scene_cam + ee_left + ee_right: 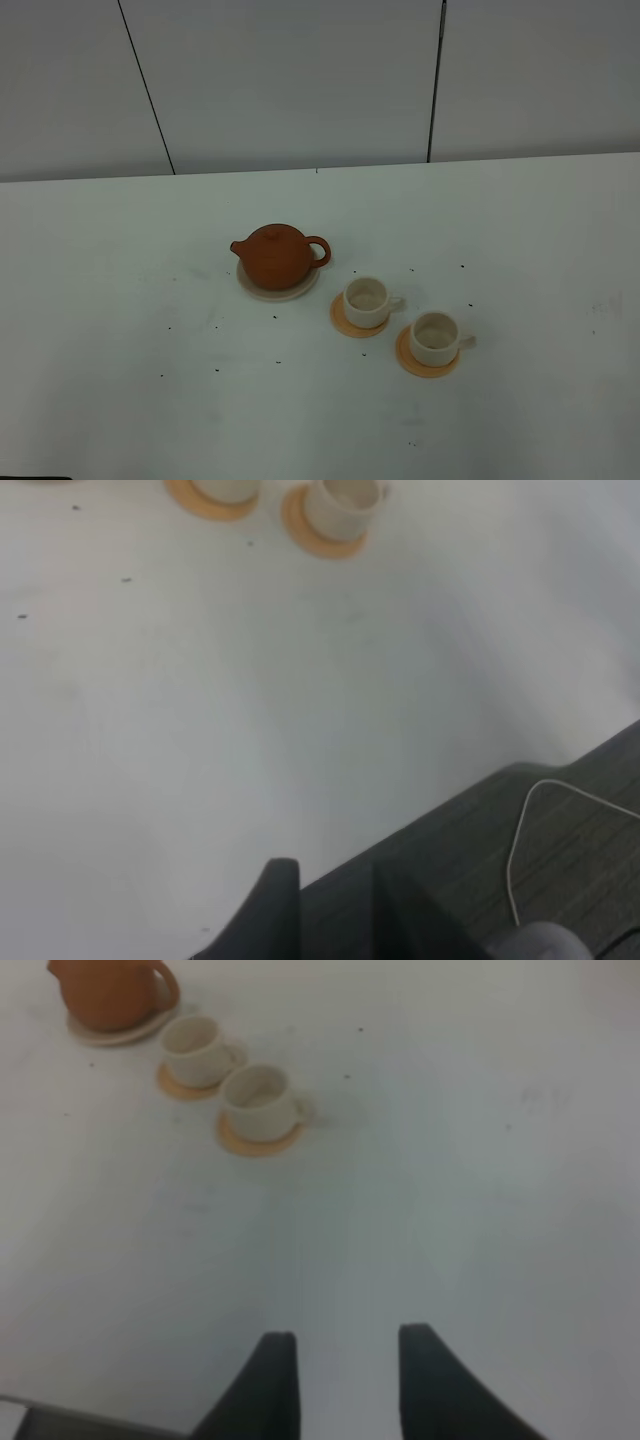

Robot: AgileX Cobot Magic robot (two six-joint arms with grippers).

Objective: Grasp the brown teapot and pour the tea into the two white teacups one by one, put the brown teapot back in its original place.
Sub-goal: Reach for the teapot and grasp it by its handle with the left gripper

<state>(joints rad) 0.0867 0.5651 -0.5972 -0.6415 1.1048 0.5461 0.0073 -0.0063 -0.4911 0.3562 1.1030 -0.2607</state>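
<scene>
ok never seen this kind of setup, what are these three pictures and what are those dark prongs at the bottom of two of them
These come from a robot with two arms, each ending in a two-fingered gripper. One camera is mounted high and looks down on a white table; no arm appears in that picture. The other two cameras sit on the arms' wrists, so the dark prongs are the grippers' own fingers: the left gripper and the right gripper. The right gripper's jaws stand apart and hold nothing, and nothing lies between the left gripper's either.

On the table: a brown teapot sitting on a pale saucer, and beside it two white teacups, one nearer the pot and one farther, each on an orange coaster.
</scene>
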